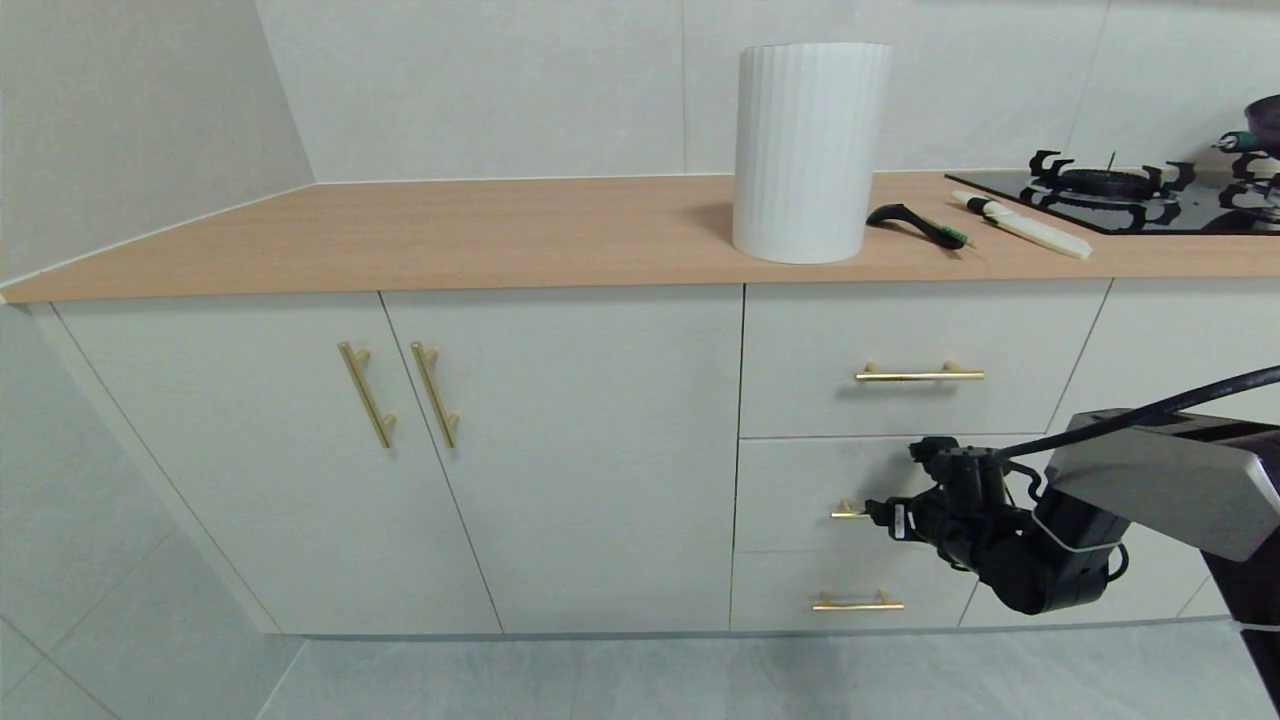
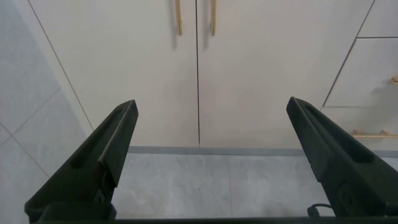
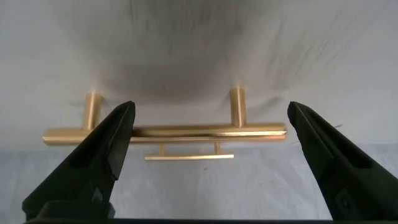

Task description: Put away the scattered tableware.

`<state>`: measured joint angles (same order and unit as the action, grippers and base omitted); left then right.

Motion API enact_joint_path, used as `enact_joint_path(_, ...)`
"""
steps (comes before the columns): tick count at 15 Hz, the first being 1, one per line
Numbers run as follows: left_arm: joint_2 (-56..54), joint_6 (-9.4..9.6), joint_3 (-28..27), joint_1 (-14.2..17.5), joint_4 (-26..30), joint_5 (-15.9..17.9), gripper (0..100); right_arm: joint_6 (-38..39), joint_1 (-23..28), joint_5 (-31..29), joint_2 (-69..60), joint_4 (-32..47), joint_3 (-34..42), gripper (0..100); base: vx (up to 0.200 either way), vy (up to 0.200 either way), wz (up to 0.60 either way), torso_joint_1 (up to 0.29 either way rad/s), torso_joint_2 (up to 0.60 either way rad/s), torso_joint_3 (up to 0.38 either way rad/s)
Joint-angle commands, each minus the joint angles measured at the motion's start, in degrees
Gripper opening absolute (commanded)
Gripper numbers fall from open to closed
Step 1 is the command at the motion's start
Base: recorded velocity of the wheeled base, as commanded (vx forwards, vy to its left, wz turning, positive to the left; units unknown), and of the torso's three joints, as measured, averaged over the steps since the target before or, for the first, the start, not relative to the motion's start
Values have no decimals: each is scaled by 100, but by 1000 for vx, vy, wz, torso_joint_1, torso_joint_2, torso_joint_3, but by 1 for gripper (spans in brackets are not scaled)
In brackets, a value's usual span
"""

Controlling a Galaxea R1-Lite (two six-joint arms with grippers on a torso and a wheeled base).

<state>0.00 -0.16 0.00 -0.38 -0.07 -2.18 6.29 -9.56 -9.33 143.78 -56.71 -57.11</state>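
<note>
From the head camera, we see the wooden countertop [image 1: 500, 235] carrying a white ribbed container [image 1: 812, 150], upright. Just beside it, toward the gas hob [image 1: 1110, 185], lie the two pieces of tableware: a dark utensil [image 1: 912, 223] with a green-tipped handle, and next to it a pale utensil [image 1: 1025, 228], whose far end lies close to the hob's edge. Both lie flat on the counter and apart from each other. Below, the right gripper [image 1: 882, 515] is level with the middle drawer handle [image 1: 845, 513], above the bottom drawer handle [image 1: 857, 603].

At the left wrist, we note the left gripper [image 2: 211, 106] spread wide with nothing between its fingers [image 2: 115, 140]. Beyond it are the closed double doors [image 2: 249, 74] of the cabinet and the grey floor [image 2: 205, 180].

At the right wrist, the right gripper [image 3: 209, 112] is likewise spread wide and grasps nothing. The middle drawer handle [image 3: 186, 132] runs crosswise in the gap, one end passing behind a finger [image 3: 112, 146]. We cannot tell whether either finger touches it. The bottom drawer handle [image 3: 188, 157] shows beneath.
</note>
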Motion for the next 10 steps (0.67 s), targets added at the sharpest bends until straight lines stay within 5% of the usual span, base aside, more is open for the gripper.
enact_joint_path(1, 0, -2, 0, 3, -1, -2, 100, -84, 33, 1, 80, 11, 7, 100, 0, 0, 0, 0, 0, 0)
enact_joint_path(10, 0, -2, 0, 3, -10, -2, 100, -277, 33, 1, 54, 319, 130, 100, 0, 0, 0, 0, 0, 0)
